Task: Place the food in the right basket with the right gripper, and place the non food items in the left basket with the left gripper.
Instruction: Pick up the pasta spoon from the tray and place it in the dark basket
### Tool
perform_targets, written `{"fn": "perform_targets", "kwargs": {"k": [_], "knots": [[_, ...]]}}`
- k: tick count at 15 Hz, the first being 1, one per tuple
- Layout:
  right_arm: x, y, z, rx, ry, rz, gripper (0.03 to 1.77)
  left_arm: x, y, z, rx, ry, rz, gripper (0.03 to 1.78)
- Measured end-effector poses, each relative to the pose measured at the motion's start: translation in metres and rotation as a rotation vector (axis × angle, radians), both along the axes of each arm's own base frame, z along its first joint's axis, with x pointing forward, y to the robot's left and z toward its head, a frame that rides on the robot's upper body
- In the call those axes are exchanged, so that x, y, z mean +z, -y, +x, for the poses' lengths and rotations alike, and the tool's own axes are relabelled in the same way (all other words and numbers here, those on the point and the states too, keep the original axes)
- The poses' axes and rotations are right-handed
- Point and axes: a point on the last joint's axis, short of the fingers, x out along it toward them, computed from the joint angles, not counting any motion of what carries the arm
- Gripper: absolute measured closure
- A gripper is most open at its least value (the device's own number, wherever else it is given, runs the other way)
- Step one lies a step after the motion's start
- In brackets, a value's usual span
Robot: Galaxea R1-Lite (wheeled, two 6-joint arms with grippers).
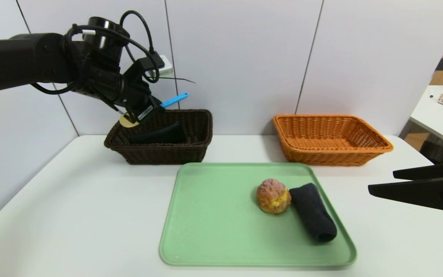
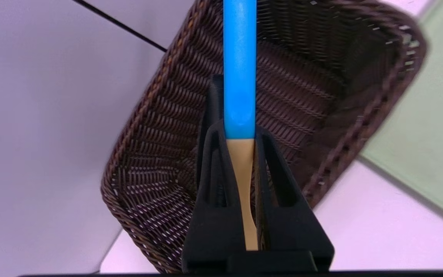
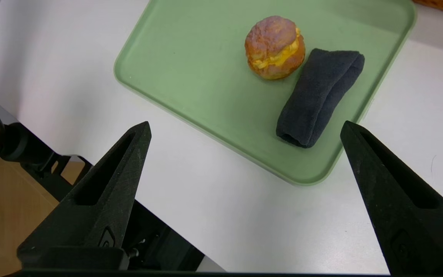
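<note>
You're mid-drop on a non-food item right now: your left claw (image 1: 140, 111) is clamped tight on a blue-handled spatula (image 1: 173, 99), jaws pinching the tan neck just below the blue grip, and it's hanging over the inside of the dark brown basket (image 1: 198, 148), tilted so the blue handle pokes up over the basket toward the back wall. There's already something dark lying inside that basket, can't tell what it is from here. From the left wrist view the spatula looks lined up over the basket's interior, so I'd say the next move is just to ease the claw a bit further over the middle of the basket, maybe dip a little, and let go so the long handle doesn't catch the rim and tip out onto the worktop (image 1: 71, 215). Your right claw (image 1: 383, 184) is parked wide open and holding nothing, well to the right of the green tray (image 1: 206, 231). On that tray you've got the cream puff (image 1: 273, 195) sitting touching the rolled dark towel (image 1: 313, 217), both toward the tray's right side. The orange basket (image 1: 375, 152), behind the tray's right corner, looks bare so far. So after this drop: puff goes right, towel goes left, and watch that the towel doesn't drag the puff along.
</note>
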Motion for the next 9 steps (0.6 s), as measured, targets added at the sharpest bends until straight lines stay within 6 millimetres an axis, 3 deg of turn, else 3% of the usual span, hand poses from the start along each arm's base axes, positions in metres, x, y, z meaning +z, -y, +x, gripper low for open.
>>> {"fn": "perform_targets", "kwargs": {"k": [6,9], "knots": [[-0.006,-0.001,0.005,-0.007,0.003,0.002,0.10,-0.040,-0.002,0.035,-0.061,0.022,0.128,1.66],[-0.009,-0.002,0.008,-0.010,0.006,0.006,0.10,-0.052,0.000,0.043,-0.070,0.010,0.142,1.66]]}}
